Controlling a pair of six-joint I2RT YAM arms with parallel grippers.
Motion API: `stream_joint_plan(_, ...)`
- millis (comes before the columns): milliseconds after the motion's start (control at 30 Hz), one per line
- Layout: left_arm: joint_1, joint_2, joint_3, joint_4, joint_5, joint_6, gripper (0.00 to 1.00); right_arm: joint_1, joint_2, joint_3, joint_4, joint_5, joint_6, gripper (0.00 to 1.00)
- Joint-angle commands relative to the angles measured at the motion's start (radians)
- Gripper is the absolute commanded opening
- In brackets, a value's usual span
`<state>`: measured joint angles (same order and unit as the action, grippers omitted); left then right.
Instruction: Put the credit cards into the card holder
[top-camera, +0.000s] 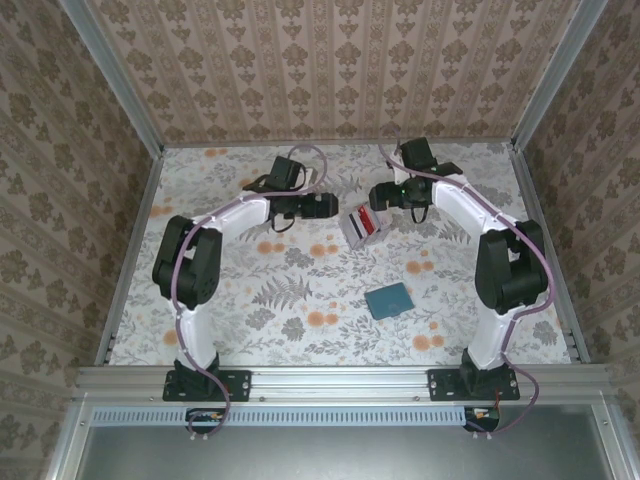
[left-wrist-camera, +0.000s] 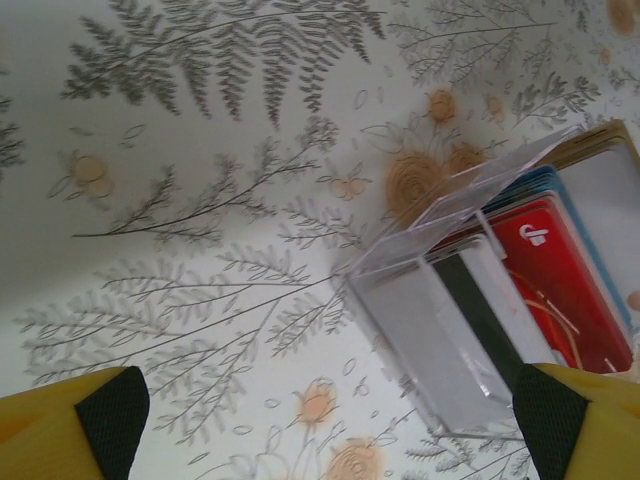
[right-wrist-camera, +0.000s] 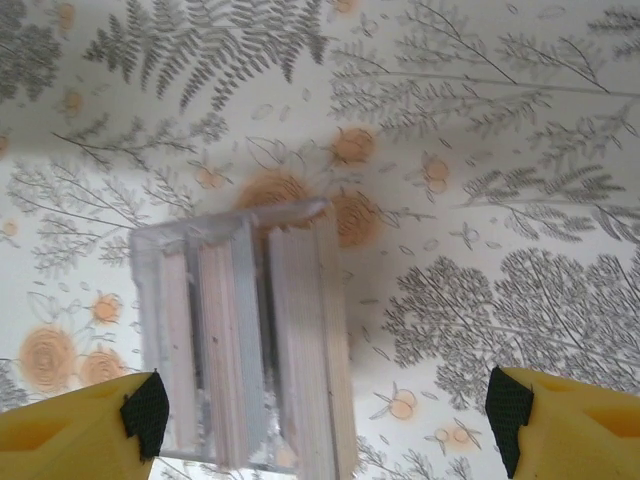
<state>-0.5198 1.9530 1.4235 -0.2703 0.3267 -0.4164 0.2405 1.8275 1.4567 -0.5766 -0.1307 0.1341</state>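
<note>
Your left gripper (left-wrist-camera: 330, 435) and right gripper (right-wrist-camera: 328, 425) both gape wide, holding nothing; the cards (left-wrist-camera: 545, 280) stand in the tray (left-wrist-camera: 420, 340) between them; the wallet (top-camera: 389, 299) lies well apart, nearer the bases; pinch one card's top edge only; lift it straight.

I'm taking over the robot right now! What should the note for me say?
Left gripper: fingers open, empty, beside the clear tray.
Right gripper: fingers open, empty, above that tray.
Credit cards: standing in the tray.
Card holder: flat on the table, apart from the tray, looks closed.
Done: nothing yet; no card held.
Left: pull out cards, slot them into the holder.
</note>
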Motion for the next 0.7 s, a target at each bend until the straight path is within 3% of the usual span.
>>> stream_joint_plan(0,-0.047,0.004,0.035,-0.084,-0.031,0.043,0.98,-0.005,-0.106,-0.095,-0.029,0.044,0.030,0.85)
stream_joint_plan(167,-0.148,-0.057,-0.023,-0.098,-0.120,0.134,0.97,-0.006,-0.273,-0.281,-0.071,0.011,0.151,0.83)
stream_joint_plan(333,-0.196,-0.146,-0.141,-0.034,-0.099,0.084,0.97,0.018,-0.397,-0.425,-0.172,-0.055,0.285,0.77)
stream_joint_plan(533,-0.247,-0.223,-0.219,0.008,-0.135,0.057,0.97,0.149,-0.498,-0.557,-0.295,-0.003,0.456,0.80)
stream_joint_plan(667,-0.252,-0.208,-0.227,0.035,-0.130,0.041,0.97,0.180,-0.537,-0.669,-0.275,0.035,0.539,0.80)
